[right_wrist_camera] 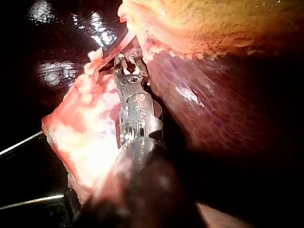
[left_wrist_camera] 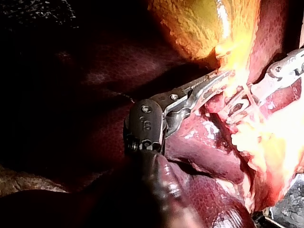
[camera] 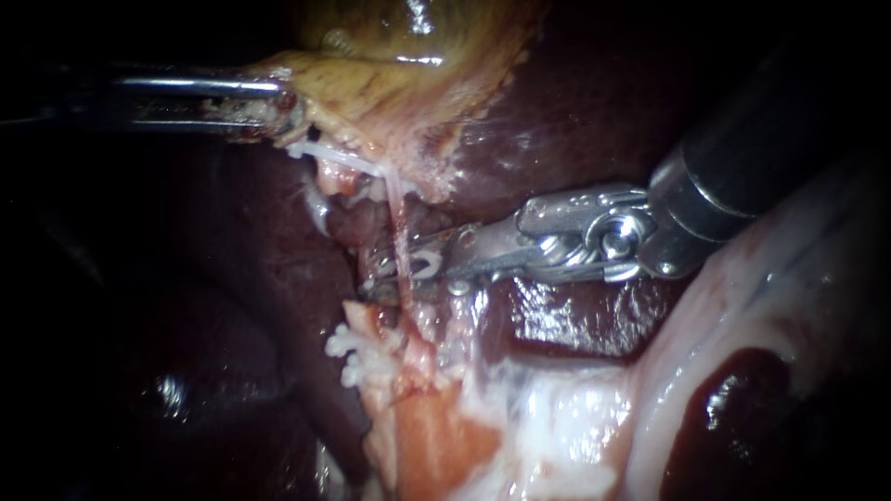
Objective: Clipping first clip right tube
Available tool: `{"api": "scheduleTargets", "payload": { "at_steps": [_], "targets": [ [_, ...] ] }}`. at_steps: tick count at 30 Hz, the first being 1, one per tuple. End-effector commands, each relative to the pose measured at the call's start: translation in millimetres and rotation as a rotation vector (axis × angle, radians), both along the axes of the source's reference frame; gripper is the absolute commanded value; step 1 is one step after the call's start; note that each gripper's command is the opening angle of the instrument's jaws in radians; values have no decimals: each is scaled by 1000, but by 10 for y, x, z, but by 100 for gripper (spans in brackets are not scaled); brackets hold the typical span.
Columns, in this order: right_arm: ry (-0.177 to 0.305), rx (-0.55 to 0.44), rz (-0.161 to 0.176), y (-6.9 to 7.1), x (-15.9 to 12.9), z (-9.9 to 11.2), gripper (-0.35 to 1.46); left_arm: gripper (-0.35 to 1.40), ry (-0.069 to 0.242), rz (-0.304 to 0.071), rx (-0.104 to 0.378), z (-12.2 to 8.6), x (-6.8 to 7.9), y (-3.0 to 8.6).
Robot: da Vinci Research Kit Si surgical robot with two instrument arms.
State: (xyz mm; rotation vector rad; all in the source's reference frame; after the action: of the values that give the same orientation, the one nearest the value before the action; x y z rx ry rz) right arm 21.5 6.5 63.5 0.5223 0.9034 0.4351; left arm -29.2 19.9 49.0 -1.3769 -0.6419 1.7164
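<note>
behind thin pale tube (camera: 397, 223): right instrument (camera: 379, 272), jaws apart, tube crossing in front of both, not yet pinched. tube runs taut from gallbladder (camera: 390, 65) edge down to pale fatty tissue (camera: 418, 417), crossing liver (camera: 575, 121). left instrument (camera: 281, 109) jaws clenched on gallbladder edge, keeping tube stretched. tube likely soft, slick, thread-thin, easy to tear; no pulling. best taken square across bare middle stretch, clear of both ends, squeeze slow.

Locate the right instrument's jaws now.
In the endoscope view's centre, the right instrument comes in from the right. Its open jaws are behind the thin pale tube, just below the gallbladder.
</note>
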Motion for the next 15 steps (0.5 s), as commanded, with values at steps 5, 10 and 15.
{"api": "scheduleTargets", "payload": {
  "at_steps": [5, 10, 15],
  "targets": [
    [16, 15, 17, 7, -1, -6, 42, -35, -1, 1, 0, 0, 1, 0],
    [51, 22, 32, 17, -7, -16, 48, -35, -1, 2, 0, 0, 3, -1],
    [88, 33, 41, 29, -27, -30, 50, -35, -2, 3, 0, 0, 5, -1]
  ]
}}
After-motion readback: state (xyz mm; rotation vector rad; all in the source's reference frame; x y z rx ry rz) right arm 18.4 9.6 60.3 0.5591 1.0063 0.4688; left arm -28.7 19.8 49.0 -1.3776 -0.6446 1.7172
